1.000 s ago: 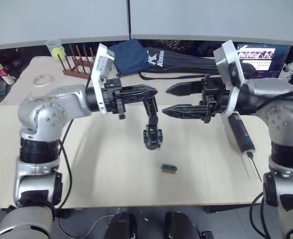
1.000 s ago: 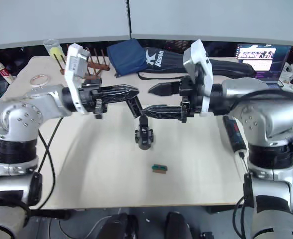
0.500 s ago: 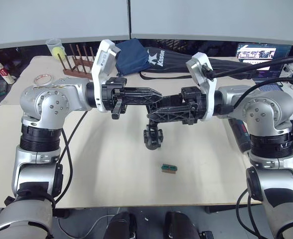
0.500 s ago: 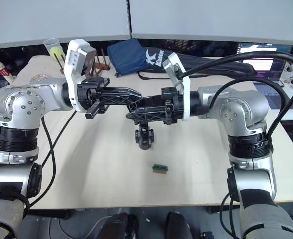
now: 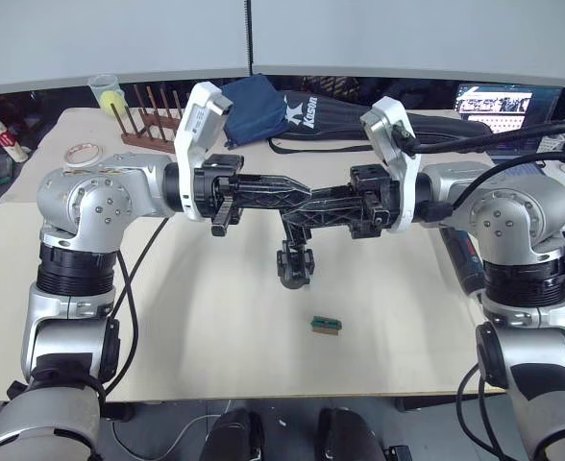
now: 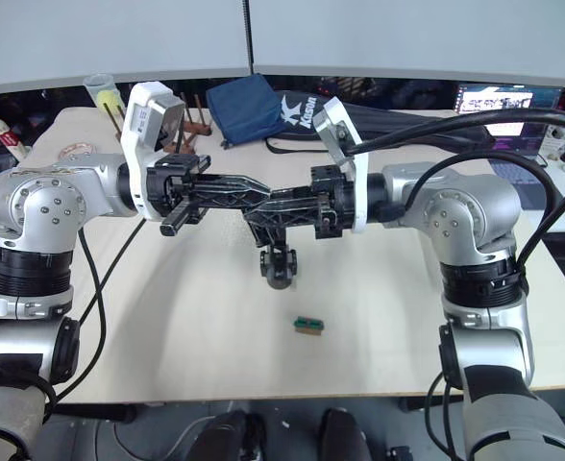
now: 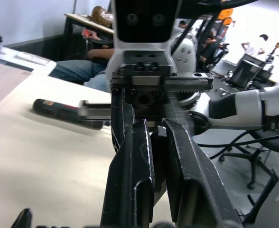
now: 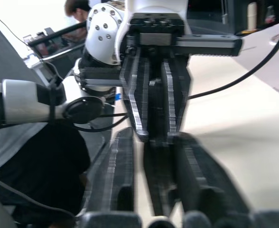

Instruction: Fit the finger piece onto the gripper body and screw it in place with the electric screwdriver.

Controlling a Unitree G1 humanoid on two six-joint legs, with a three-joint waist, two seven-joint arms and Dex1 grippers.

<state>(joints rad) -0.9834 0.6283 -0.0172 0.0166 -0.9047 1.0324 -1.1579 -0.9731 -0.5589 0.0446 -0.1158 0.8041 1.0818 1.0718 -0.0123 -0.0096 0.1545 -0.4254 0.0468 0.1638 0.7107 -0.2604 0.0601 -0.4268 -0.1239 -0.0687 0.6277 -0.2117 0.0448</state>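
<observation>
The gripper body (image 5: 295, 261) stood on the table (image 5: 196, 317), below the left gripper (image 5: 297, 191), whose fingers were clamped on the finger piece. The right gripper (image 5: 300, 213) was closed around the same part, tip to tip. The screwdriver (image 5: 461, 264) was laid by the right arm, a green block (image 5: 325, 325) nearby.

Both arms are silver-grey metal with round screw-dotted joints and black ribbed collars; each white-housed end effector, left (image 5: 297, 197) and right (image 5: 300, 213), carries latticed black fingers, and black cables trail behind.
</observation>
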